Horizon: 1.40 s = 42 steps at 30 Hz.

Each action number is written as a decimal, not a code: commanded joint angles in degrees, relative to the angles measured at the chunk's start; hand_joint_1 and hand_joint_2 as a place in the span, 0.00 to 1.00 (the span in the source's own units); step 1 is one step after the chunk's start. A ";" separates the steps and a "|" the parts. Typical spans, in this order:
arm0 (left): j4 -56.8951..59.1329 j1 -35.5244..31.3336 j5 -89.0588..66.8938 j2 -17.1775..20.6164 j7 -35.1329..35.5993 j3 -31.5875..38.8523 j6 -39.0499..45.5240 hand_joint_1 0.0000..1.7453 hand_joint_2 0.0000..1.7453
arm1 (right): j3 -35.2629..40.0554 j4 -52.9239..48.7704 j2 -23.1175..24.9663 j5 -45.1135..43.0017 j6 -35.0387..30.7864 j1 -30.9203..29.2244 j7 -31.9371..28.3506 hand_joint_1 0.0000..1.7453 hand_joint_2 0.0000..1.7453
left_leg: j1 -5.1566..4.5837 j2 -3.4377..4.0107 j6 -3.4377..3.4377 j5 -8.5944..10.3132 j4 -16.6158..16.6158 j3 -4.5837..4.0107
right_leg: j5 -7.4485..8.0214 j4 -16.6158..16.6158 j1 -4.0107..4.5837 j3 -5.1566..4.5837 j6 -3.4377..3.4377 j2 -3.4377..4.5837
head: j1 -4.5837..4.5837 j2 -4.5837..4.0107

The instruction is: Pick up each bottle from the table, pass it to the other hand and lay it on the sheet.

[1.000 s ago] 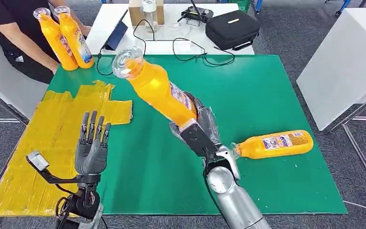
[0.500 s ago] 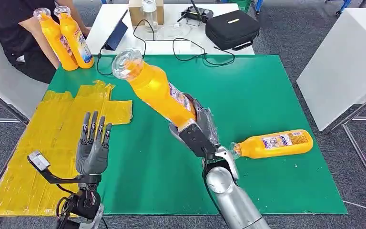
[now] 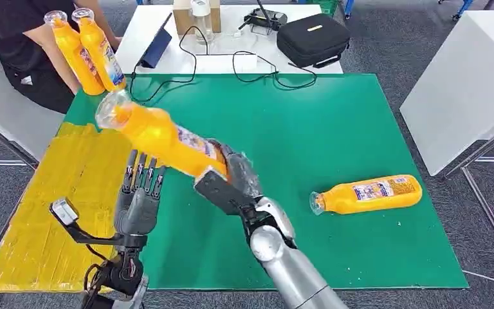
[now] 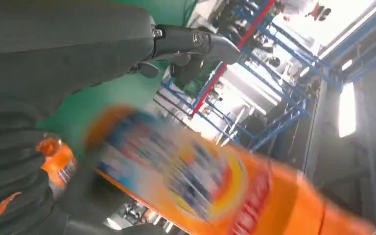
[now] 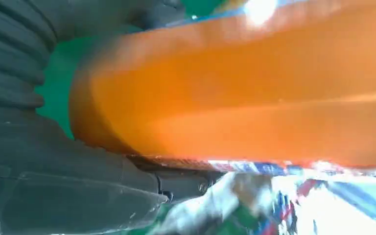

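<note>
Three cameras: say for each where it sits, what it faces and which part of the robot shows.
Head view: high on the body, looking down at the green table; both arms, the right hand holding a bottle.
Left wrist view: behind the open left hand, facing the blurred bottle.
Right wrist view: behind the right hand, against that bottle.
Shared: all show the held bottle.

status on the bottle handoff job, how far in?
Early. Done: nothing lies on the yellow sheet. In hand: the right hand holds an orange bottle by its base, tilted toward the left hand, which is raised with fingers apart and holds nothing; no handoff made. Left: this handoff and placement, the bottle lying on the green mat, and two upright bottles by a person.
</note>
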 commanded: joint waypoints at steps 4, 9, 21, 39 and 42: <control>-0.49 -1.51 -0.20 -0.55 1.07 -1.30 0.92 0.00 1.00 | 8.81 11.45 -0.06 -2.18 -1.05 -4.40 0.14 1.00 1.00 | -0.03 0.01 0.12 -0.04 -0.07 0.27 | -0.05 -0.09 0.02 0.30 -0.11 -0.12 | 0.00 0.00; -0.39 -1.57 -0.18 -0.59 1.06 -1.34 0.89 0.00 1.00 | 8.58 11.18 -0.15 -2.26 -0.95 -4.13 0.04 1.00 1.00 | -0.02 -0.04 0.08 0.00 -0.05 0.13 | -0.03 -0.06 0.01 0.16 -0.08 -0.12 | -0.02 0.00; -2.48 -1.80 -2.44 -0.99 1.50 -1.67 2.96 0.00 1.00 | 13.61 14.33 0.64 -1.72 0.71 -3.62 1.96 1.00 1.00 | -0.02 -0.02 0.09 -0.03 -0.04 0.17 | -0.05 -0.06 0.02 0.20 -0.09 -0.12 | 0.00 0.00; 1.96 -4.00 -18.86 0.76 3.29 -6.89 2.11 0.00 1.00 | 17.15 13.15 0.64 -2.17 2.36 -5.83 5.20 1.00 1.00 | -0.04 -0.16 0.13 -0.03 -0.10 0.32 | -0.11 -0.10 0.03 0.36 -0.15 -0.32 | 0.00 0.00; 3.26 -4.62 -18.85 0.62 3.53 -8.45 0.63 0.00 1.00 | 17.94 13.63 0.64 -2.53 1.74 -6.80 5.72 1.00 1.00 | -0.03 -0.14 0.09 0.01 -0.06 0.15 | -0.06 -0.06 0.01 0.15 -0.09 -0.24 | 0.00 0.00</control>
